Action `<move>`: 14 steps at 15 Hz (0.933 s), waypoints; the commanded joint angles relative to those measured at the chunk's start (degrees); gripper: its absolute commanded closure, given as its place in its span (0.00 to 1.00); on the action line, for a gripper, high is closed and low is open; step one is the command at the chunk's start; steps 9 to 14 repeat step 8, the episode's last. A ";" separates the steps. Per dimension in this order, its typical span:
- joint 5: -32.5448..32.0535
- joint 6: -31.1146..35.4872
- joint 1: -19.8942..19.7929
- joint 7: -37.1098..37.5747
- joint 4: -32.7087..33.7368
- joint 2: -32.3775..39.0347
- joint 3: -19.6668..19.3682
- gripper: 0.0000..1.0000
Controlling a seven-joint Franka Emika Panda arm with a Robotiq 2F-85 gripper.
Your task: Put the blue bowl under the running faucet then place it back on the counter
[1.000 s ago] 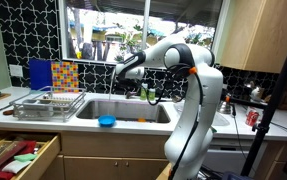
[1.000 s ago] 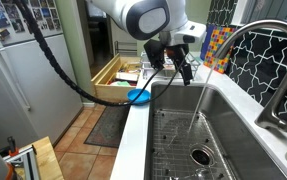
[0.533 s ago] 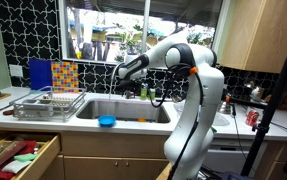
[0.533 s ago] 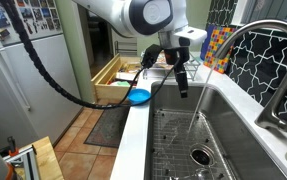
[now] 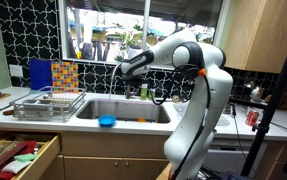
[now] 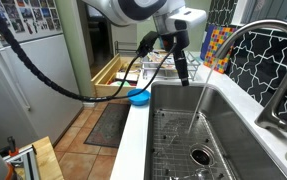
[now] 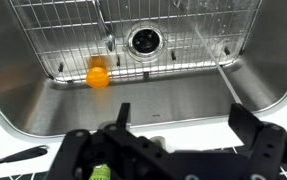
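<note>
The blue bowl (image 5: 106, 121) sits on the counter (image 5: 193, 125) at the front rim of the sink; it also shows in an exterior view (image 6: 139, 97). My gripper (image 5: 120, 69) hangs open and empty above the sink, higher than the bowl and apart from it (image 6: 183, 76). In the wrist view my gripper's (image 7: 183, 115) two black fingers are spread with nothing between them, over the steel basin. The faucet (image 6: 245, 40) arches over the sink with a thin stream of water running down (image 6: 198, 105).
A wire grid (image 6: 183, 140) lines the sink floor and an orange ball (image 7: 98, 77) lies on it near the drain (image 7: 144, 40). A dish rack (image 5: 48, 103) and colourful board (image 5: 53, 74) stand beside the sink. A drawer (image 5: 18, 155) is open below.
My gripper has risen a little above the sink and shifted slightly. The blue bowl has stayed on the counter. Water keeps running.
</note>
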 commanded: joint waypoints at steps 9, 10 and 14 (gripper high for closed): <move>1.15 6.97 -1.60 -2.96 -3.94 -5.07 1.40 0.00; 1.15 6.97 -1.60 -2.96 -3.94 -5.07 1.40 0.00; 1.15 6.97 -1.60 -2.96 -3.94 -5.07 1.40 0.00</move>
